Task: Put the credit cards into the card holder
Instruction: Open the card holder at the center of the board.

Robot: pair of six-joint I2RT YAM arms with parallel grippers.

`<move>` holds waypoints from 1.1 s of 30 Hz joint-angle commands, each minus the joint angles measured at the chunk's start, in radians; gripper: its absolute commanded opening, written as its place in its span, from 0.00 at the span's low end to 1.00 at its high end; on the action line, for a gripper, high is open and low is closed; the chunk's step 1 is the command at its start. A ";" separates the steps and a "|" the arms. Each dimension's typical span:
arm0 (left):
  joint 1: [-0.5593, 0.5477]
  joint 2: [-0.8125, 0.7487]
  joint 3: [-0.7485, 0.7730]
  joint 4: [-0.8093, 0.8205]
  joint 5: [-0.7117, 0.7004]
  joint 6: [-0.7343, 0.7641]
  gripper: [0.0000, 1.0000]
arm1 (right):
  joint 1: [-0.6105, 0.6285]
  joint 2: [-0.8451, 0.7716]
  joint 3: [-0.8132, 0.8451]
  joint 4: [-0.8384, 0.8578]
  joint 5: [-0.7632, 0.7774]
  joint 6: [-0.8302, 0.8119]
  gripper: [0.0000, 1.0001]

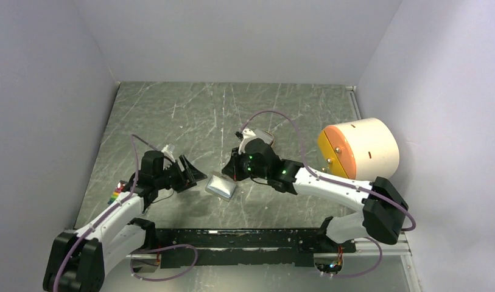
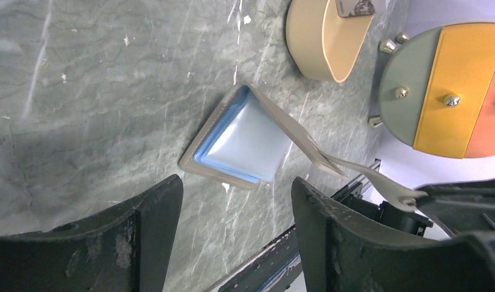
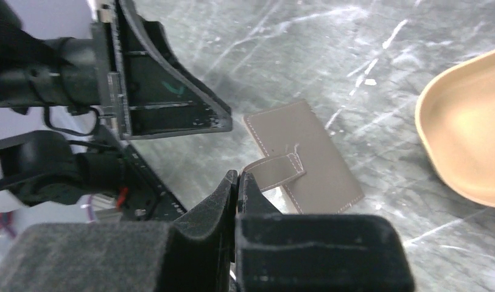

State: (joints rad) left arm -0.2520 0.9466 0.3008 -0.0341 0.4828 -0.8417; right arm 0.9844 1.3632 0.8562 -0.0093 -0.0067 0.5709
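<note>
The card holder point(image 1: 221, 187) is lying on the bench point(image 1: 232, 115) at the centre of the overhead frame, between the two arms. It is gaping open: in the left wrist view its grey-olive cover is standing away from a pale blue inside (lining or a card lying in it, I cannot tell which). The right end effector point(image 3: 237, 181) is pinching the holder's closing strap point(image 3: 280, 169), its fingers pressed together on the strap's end. It is holding that flap raised toward the lower right of the left wrist view. The left end effector point(image 2: 235, 188) is hovering just beside the holder's lower edge in that view, with its fingers point(image 2: 150, 225) spread wide and nothing between them. A tan tray point(image 2: 312, 42) is sitting at the top of the same view, and a cream cylinder point(image 1: 369, 149) with an orange face is standing at the right of the overhead frame.
</note>
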 commanded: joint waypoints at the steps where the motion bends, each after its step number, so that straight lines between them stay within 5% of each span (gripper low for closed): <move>1: 0.007 -0.080 0.057 -0.116 -0.073 0.002 0.70 | -0.003 -0.050 -0.023 0.066 -0.124 0.105 0.00; 6: 0.007 -0.133 0.107 -0.207 -0.117 0.015 0.70 | -0.006 -0.053 -0.060 0.187 -0.272 0.226 0.00; 16: 0.007 -0.058 0.100 -0.166 -0.026 0.042 0.61 | -0.136 -0.110 -0.266 0.222 -0.269 0.391 0.00; 20: 0.007 -0.001 0.113 -0.137 0.030 0.065 0.53 | -0.145 -0.122 -0.319 0.162 -0.202 0.368 0.00; 26: 0.004 0.090 0.111 -0.120 0.092 0.091 0.61 | -0.161 -0.150 -0.386 0.093 -0.126 0.348 0.00; 33: -0.011 0.118 0.082 -0.048 0.146 0.057 0.58 | -0.198 -0.196 -0.432 0.063 -0.100 0.329 0.00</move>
State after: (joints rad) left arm -0.2539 1.0515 0.3931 -0.1562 0.5591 -0.7750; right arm 0.8032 1.1961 0.4385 0.0906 -0.1448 0.9188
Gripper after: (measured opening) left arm 0.579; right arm 0.018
